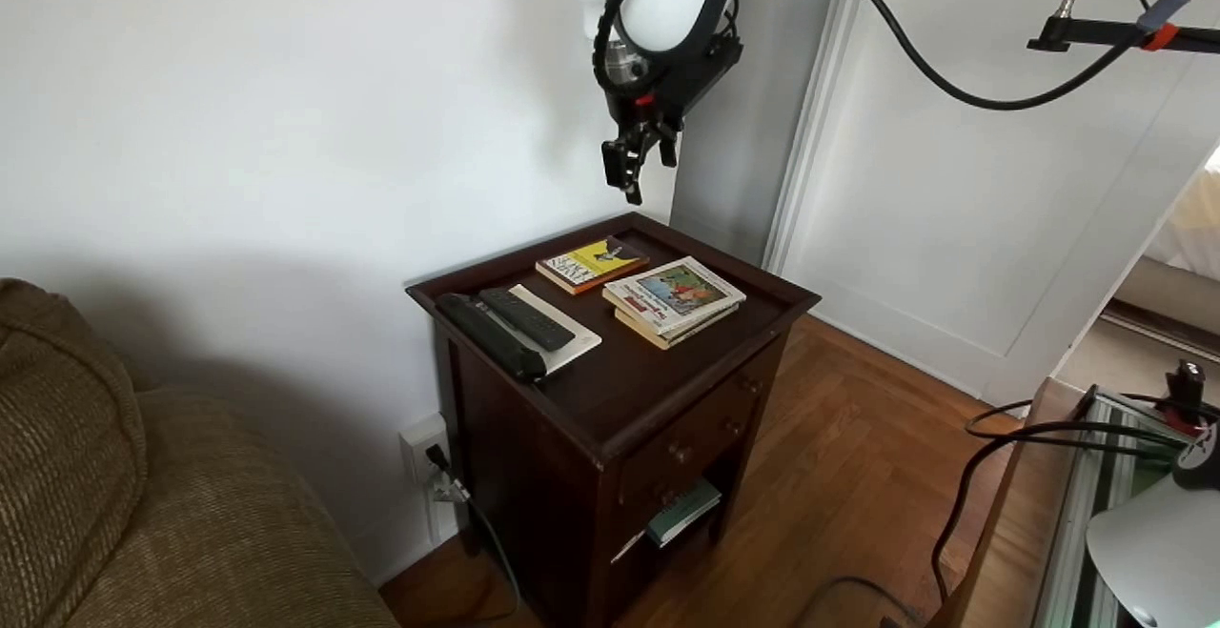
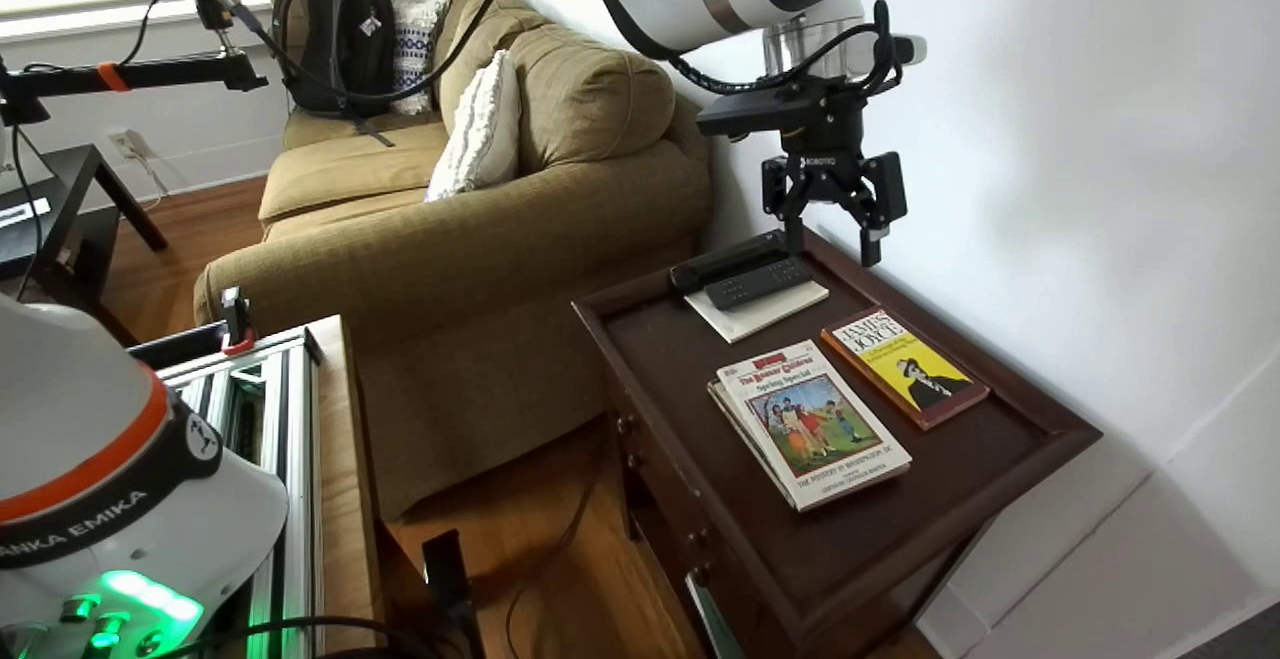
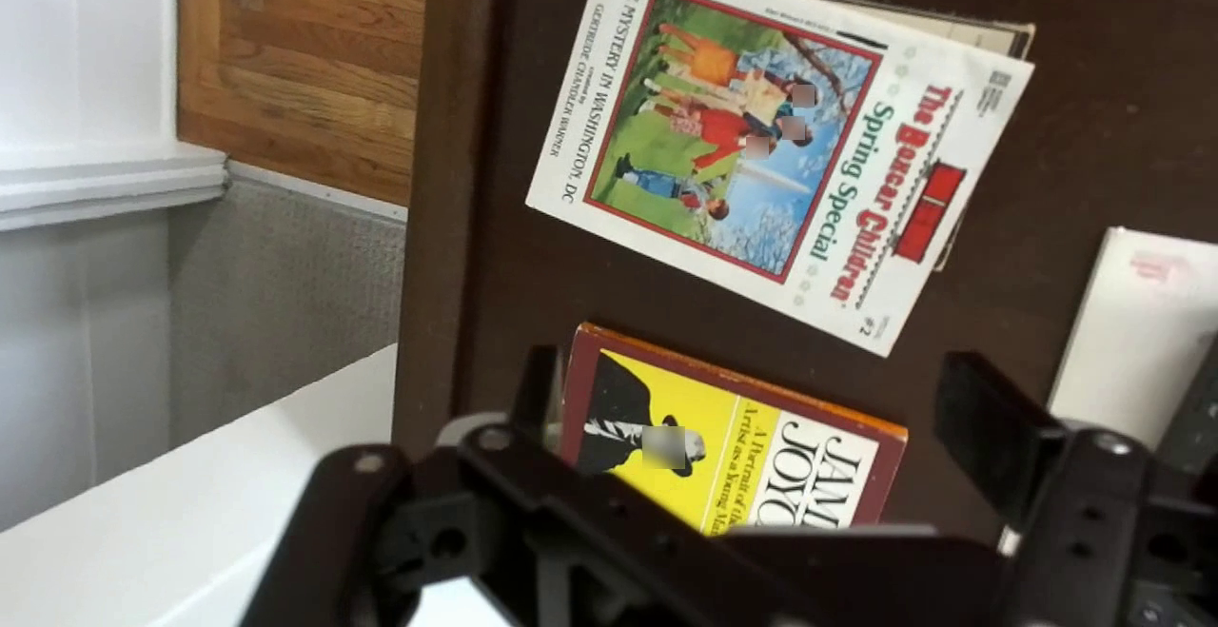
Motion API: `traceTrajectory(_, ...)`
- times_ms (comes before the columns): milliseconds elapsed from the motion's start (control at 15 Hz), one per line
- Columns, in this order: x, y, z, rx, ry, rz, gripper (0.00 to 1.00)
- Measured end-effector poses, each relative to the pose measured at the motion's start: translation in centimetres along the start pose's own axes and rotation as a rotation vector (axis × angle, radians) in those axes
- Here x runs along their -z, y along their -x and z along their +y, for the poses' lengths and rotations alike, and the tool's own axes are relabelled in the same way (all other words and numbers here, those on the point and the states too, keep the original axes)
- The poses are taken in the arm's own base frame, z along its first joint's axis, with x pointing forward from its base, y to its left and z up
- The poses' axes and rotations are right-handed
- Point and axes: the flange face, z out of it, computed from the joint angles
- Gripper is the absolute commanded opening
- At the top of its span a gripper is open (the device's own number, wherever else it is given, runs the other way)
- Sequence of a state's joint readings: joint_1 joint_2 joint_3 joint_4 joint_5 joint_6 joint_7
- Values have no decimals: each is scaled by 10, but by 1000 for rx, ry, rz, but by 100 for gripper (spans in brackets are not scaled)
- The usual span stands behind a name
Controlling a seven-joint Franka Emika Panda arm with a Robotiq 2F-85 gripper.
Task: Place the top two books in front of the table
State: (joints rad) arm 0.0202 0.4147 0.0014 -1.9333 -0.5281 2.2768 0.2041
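Observation:
A short stack lies on the dark brown table (image 1: 610, 409). Its top book (image 2: 815, 419) has a white cover with a colourful picture. A cream-edged book (image 1: 656, 333) shows partly beneath it; its cover is mostly hidden. Both also show in the wrist view, the top book (image 3: 752, 146) slightly turned over the lower one (image 3: 994, 34). A yellow and maroon book (image 2: 905, 364) lies apart, beside the stack toward the wall. My gripper (image 2: 832, 245) is open and empty, above the table on the wall side. In the wrist view its fingers (image 3: 752, 384) frame the yellow book without touching it.
A remote (image 1: 529, 316) and a longer black object (image 1: 488, 333) lie on a pale flat item (image 1: 574, 350) at the table's sofa end. The table has a raised rim and stands against the wall (image 2: 1050, 189). A sofa (image 1: 191, 495) stands beside it. A green book (image 1: 684, 512) is on the lower shelf.

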Motion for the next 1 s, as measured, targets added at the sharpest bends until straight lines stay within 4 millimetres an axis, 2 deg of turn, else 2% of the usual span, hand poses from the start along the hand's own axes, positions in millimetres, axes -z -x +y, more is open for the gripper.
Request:
traceTrajectory(200, 7, 7, 20, -133, -94, -1, 100)
traceTrajectory(533, 1, 17, 38, -336, -211, -44, 100)
traceTrajectory(1000, 0, 18, 40, -371, -221, -51, 100)
